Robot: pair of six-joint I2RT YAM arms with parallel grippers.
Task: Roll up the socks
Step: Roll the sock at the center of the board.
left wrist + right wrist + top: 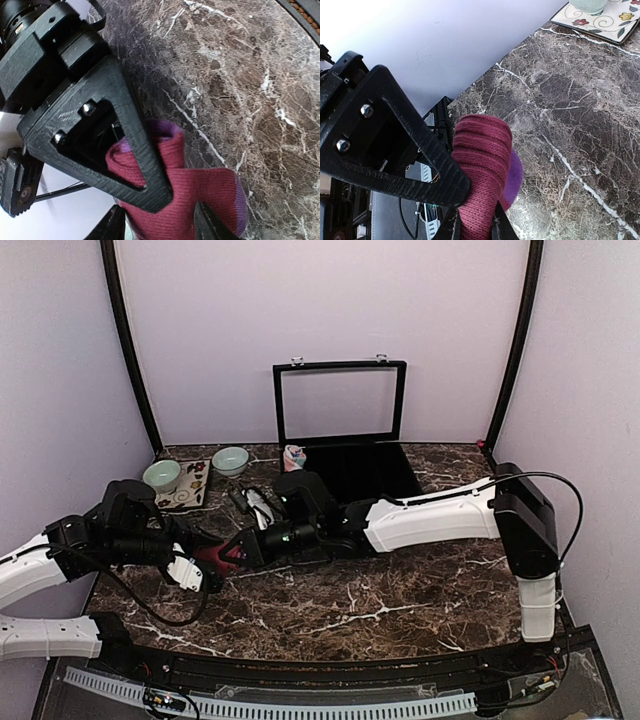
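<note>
The maroon sock [218,556] with a purple toe is bunched into a partial roll, held by my right gripper at the left of the marble table. My left gripper [205,568] is closing on it from the left; in the left wrist view its fingers [212,225] flank the maroon fabric [200,190]. My right gripper [238,550] reaches across from the right, and its fingers [452,227] pinch the rolled maroon sock [482,150] with the purple toe behind. The salmon-pink sock [293,455] with mint and white patches lies at the back beside the black case.
Two mint bowls [162,475] [230,460] and a patterned tile [190,487] sit at the back left. A black case [375,470] with its lid up stands at the back centre.
</note>
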